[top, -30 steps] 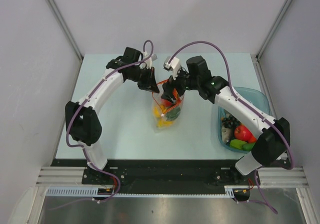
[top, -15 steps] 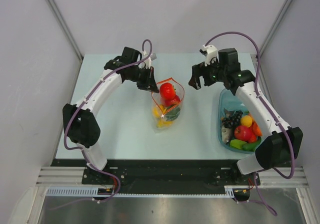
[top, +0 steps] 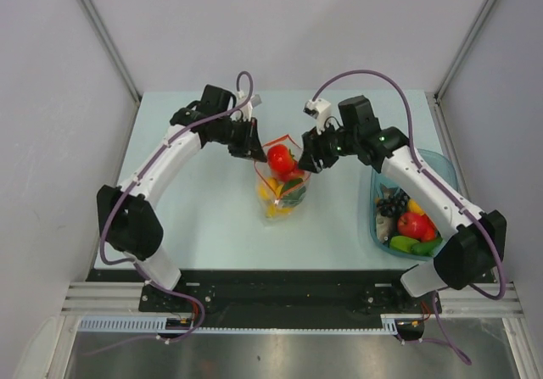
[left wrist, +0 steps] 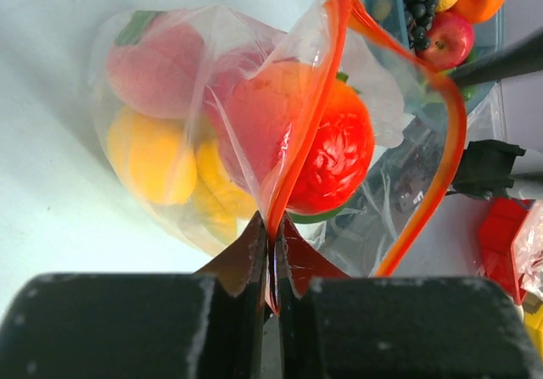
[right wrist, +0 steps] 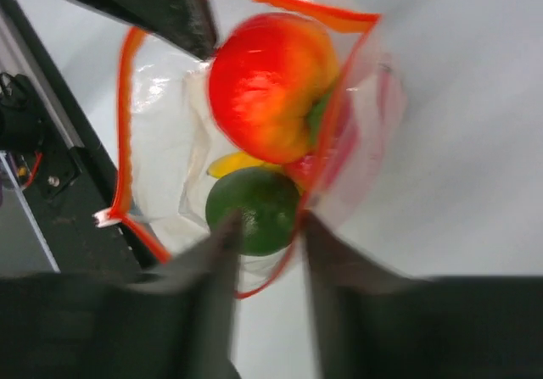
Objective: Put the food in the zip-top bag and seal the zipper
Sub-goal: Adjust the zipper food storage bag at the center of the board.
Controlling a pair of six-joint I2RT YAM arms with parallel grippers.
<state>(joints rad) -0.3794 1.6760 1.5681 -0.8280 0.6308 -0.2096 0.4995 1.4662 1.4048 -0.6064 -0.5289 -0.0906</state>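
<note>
Top external view: pale green bench [top: 195, 218], white walls [top: 280, 31]; left gripper [top: 254, 146] clenched on the bag [top: 284, 194] zipper [left wrist: 316, 74] mid-bench, right gripper [top: 307, 160] released beside it.

Top camera looking down from behind the arms [top: 170, 154] over the whole table [top: 204, 214], wrist cameras peering close past the left gripper [left wrist: 270, 239] and right gripper [right wrist: 266, 226], all three sharing the zip-top bag [top: 287, 191].

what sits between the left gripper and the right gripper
The zip-top bag's open mouth, with a red toy fruit on top. The left gripper pinches its zipper. The top external view shows it.
</note>
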